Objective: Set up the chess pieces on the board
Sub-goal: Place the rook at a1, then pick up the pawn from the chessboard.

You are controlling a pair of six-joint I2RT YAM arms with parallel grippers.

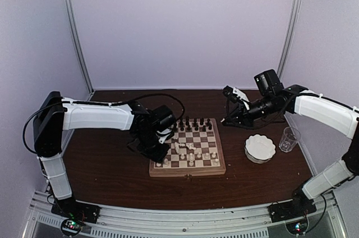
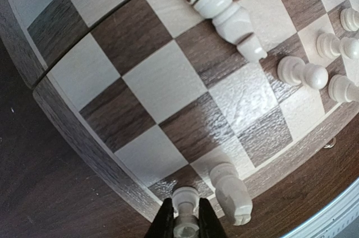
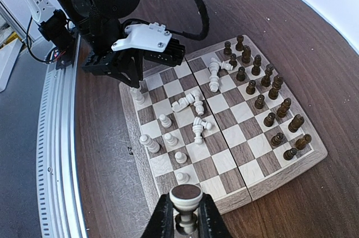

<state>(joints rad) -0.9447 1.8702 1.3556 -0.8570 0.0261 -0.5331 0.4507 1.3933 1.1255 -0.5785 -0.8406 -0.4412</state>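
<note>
A white rook (image 2: 185,197) is clamped by the left gripper (image 2: 185,220) by the board's (image 2: 168,86) near-left corner. Another piece (image 3: 185,195) is pinched in the right gripper (image 3: 185,211), held off the board. Toppled white pieces (image 3: 190,102) are seen mid-board.

The board (image 1: 188,170) is being flanked on its right by a bowl (image 1: 248,147), with a cup (image 1: 289,138) just beyond, farther right.
</note>
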